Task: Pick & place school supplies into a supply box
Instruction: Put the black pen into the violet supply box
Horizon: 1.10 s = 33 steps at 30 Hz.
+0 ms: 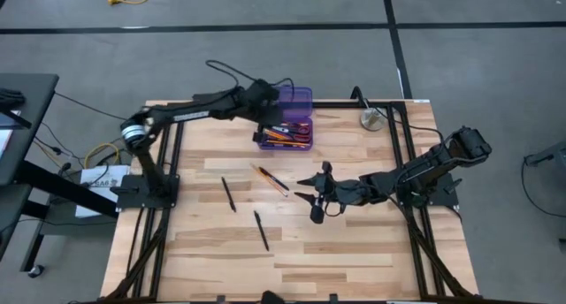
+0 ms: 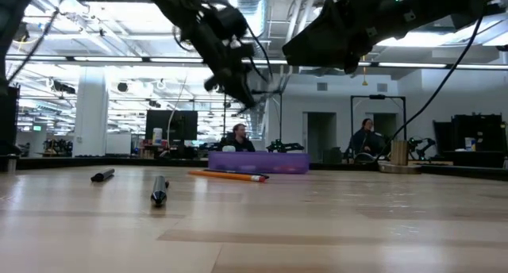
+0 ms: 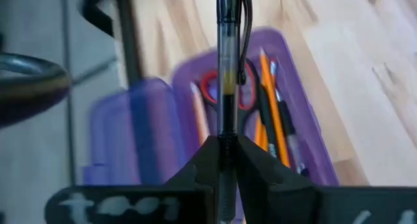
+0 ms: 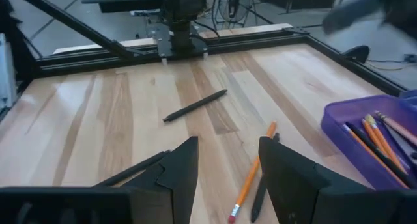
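Observation:
The purple supply box (image 1: 296, 118) sits open near the table's far edge, its lid (image 3: 130, 139) folded back. Inside lie the red-handled scissors (image 3: 210, 87), orange pencils (image 3: 273, 113) and pens. My left gripper (image 1: 265, 120) hovers over the box, shut on a clear-barrelled pen (image 3: 226, 81). My right gripper (image 4: 228, 165) is open, high over the table's middle (image 1: 311, 187), just right of an orange pencil (image 4: 251, 175) and a black pen (image 4: 262, 191) lying side by side. Two more black pens (image 1: 228, 194) (image 1: 261, 230) lie flat on the wood. My left gripper pinches the pen between its two fingers on the clear barrel (image 3: 226, 142). The clip end (image 3: 242, 15) sticks out well past the fingertips. The pen is lifted clear and hangs over the open box, roughly in line with the things inside.
A round metal disc (image 1: 371, 120) rests near the far right corner. Black frame rails run along the table's left, right and far edges (image 1: 402, 154). Bare wood stretches across the near half (image 1: 336, 260). People sit in the room beyond (image 2: 238, 138).

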Each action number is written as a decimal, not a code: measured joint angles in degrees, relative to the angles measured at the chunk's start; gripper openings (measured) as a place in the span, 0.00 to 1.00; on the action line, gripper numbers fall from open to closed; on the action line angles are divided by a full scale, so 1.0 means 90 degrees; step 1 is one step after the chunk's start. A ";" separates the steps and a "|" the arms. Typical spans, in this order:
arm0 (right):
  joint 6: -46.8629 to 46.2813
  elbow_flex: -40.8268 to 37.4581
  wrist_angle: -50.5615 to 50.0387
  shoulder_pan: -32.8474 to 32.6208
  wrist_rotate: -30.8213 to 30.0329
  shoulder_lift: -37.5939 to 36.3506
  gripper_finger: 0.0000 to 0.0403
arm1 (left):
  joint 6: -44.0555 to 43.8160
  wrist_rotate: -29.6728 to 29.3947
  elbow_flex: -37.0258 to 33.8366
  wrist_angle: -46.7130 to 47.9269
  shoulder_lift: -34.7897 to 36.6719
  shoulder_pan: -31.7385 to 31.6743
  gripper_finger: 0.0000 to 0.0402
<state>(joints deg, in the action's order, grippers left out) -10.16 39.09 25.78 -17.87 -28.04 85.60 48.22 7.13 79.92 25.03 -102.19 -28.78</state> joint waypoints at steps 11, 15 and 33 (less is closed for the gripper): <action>-0.0177 0.0002 -0.0053 -0.0061 -0.0043 0.0000 0.38 | -0.0813 -0.0165 0.1019 0.0571 -0.1374 0.0028 0.07; -0.0174 0.0002 -0.0105 -0.0053 -0.0045 0.0000 0.38 | -0.0835 -0.0116 0.1025 0.0733 -0.1389 0.0032 0.11; -0.0200 0.0002 -0.0115 -0.0056 -0.0026 0.0000 0.38 | -0.1898 0.0754 0.1637 0.2786 -0.1285 0.0073 0.36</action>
<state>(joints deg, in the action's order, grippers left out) -11.96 39.11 24.75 -18.37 -28.27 85.60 31.14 13.92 94.65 50.11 -113.76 -28.12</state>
